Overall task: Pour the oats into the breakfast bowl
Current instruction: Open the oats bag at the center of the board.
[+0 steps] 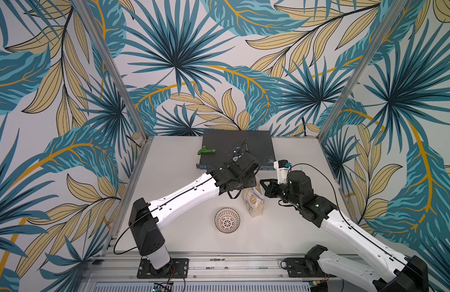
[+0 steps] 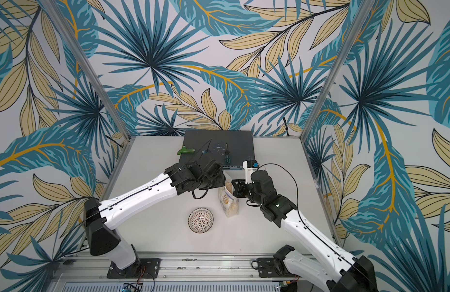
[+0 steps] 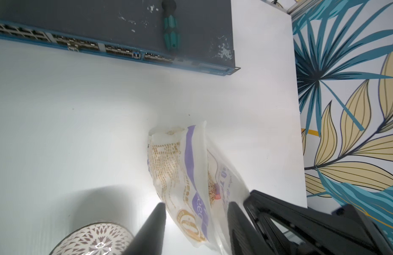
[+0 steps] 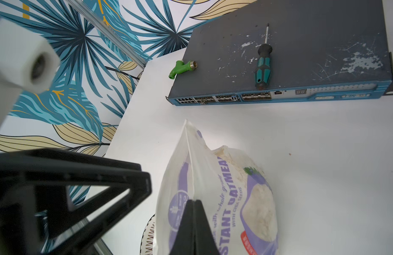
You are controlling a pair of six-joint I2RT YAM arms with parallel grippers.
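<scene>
White table (image 1: 199,216) carries everything; it is closed in by walls with teal and beige leaf wallpaper (image 1: 173,63), and aluminium posts (image 1: 111,68) stand at the far corners. At the far edge lies a dark grey network switch (image 1: 234,144) with a blue front. On its top rest a green pipe fitting (image 1: 206,151) and a teal-handled screwdriver (image 4: 263,66), both well apart from the pouch.

The oats pouch (image 1: 254,199) stands upright near the middle of the table. The breakfast bowl (image 1: 227,220) sits near it, more toward the left arm and closer to the bases.

My right end effector (image 4: 193,205) is closed tight, pinching the pouch's seam. My left end effector (image 3: 196,204) has its jaws apart on either side of the pouch's upper part — whether they press it, I cannot tell.
</scene>
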